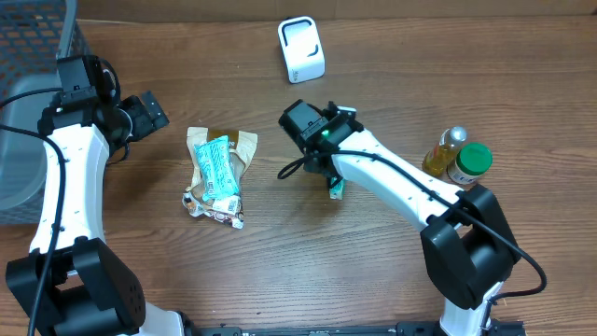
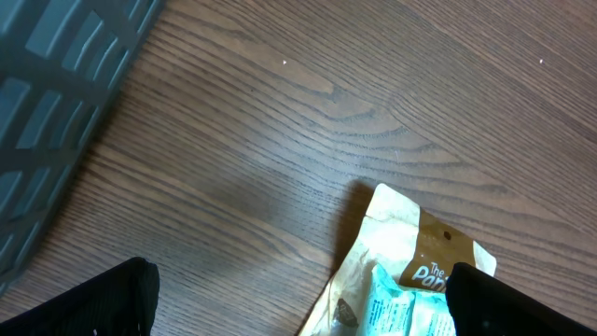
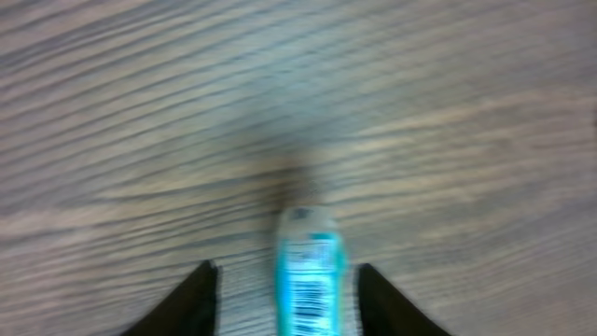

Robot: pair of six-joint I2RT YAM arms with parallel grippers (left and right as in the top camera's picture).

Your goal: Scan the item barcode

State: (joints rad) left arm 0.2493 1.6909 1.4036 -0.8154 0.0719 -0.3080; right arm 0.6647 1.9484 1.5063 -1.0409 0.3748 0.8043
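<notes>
Teal tube [image 3: 311, 280] between parted right tool [image 3: 287, 273], gaps both sides, left tool [image 2: 300, 275] wide open

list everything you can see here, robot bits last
scanner: one, white, far centre
snack pouch: one, beige and brown, left of centre
packet: one, teal, lying on the pouch
barcoded item: one, teal and white, between the right pincer's jaws
bottle: one, yellow, right side
jar: one, green lid, beside the bottle
basket: one, grey, far left
table: one, brown wood
left pincer: one, black, open, left of the pouch
right pincer: one, black, jaws apart
</notes>
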